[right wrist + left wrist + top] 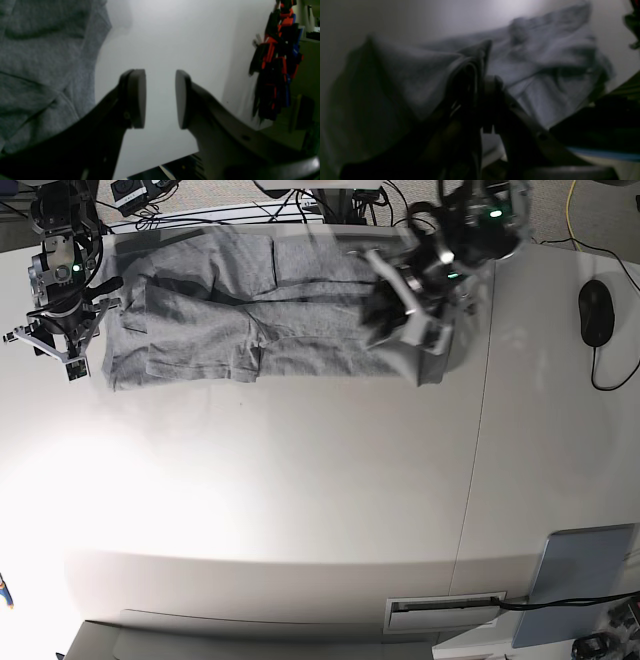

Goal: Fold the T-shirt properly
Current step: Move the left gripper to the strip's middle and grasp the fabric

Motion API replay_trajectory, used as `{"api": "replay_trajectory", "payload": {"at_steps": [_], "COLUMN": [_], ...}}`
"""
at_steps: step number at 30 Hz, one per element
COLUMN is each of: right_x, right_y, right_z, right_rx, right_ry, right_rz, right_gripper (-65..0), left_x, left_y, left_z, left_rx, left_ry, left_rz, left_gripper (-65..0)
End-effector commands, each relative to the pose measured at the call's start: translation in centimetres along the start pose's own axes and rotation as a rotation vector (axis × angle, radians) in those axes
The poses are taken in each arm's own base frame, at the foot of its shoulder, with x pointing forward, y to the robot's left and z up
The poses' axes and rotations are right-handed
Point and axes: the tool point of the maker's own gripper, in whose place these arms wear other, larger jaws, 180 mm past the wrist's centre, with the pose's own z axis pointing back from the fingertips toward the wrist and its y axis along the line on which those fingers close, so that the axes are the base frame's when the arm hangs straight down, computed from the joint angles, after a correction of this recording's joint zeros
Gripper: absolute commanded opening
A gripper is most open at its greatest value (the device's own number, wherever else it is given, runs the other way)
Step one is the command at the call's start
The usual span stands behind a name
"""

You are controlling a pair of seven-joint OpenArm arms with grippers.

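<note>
1. T-shirt (240, 330) lies spread across the far side of your white table (300, 510), grey and rumpled, with several creases and folded-over flaps running through it.
2. Your left end effector (480, 75) is clamped on a bunch of the T-shirt's fabric — in the left wrist view the cloth rises in a peak right at the dark fingertips, though that view is dim and blurred.
3. In the base view the left arm sits at the shirt's right-hand end, and the cloth there hangs down from it in a short grey flap toward the table.
4. Your right end effector (160, 98) stands apart with nothing between its two flat pads (136, 97) — only bare white table shows through the gap.
5. The T-shirt's edge is just beside the right end effector, filling the left part of the right wrist view; the pads do not touch it.
6. In the base view the right arm hovers at the shirt's left-hand end, by the table's far corner.
7. A black computer mouse (593, 312) with its cable lies on the table well apart from the shirt, on the right in the base view.
8. A grey-blue flat pad (585, 570) sits at the near right corner of the table.
</note>
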Motion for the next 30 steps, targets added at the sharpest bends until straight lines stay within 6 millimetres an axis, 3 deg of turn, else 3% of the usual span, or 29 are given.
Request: {"api": "replay_trajectory", "payload": {"at_steps": [1,5,10,19,20,24,26,30], "right_x": [0.8,0.8,0.8,0.8,0.8,0.8,0.8,0.8], "right_y": [-1.3,-1.3,-1.3,-1.3,-1.3,-1.3,-1.3,-1.3], "right_z": [0.2,0.2,0.2,0.2,0.2,0.2,0.2,0.2], "right_rx": [-0.038,-0.038,-0.038,-0.038,-0.038,-0.038,-0.038,-0.038], "right_ry": [-0.027,-0.027,-0.027,-0.027,-0.027,-0.027,-0.028,-0.027], "right_rz": [0.005,0.005,0.005,0.004,0.005,0.005,0.005,0.005], "right_gripper": [-44.7,-44.7,-44.7,-44.7,-44.7,-44.7,-44.7,-44.7], "left_x": [0.5,-0.9,-2.1,-1.2,-1.0,-0.3,0.1,1.0], "left_y": [-0.7,-2.8,-3.5,-6.0,-6.1,-6.3,-7.0,-8.9], "left_z": [-0.4,-3.1,-5.4,-7.1,-7.1,-7.2,-7.1,-6.5], "left_rx": [-0.011,-0.062,-0.097,-0.161,-0.162,-0.178,-0.216,-0.329], "left_ry": [-0.018,0.037,0.093,0.077,0.066,0.04,0.018,-0.046], "left_rz": [0.002,0.005,-0.016,-0.009,-0.009,-0.026,-0.043,-0.119], "left_gripper": [-65.0,-65.0,-65.0,-65.0,-63.2,-42.6,-35.5,-34.1]}}
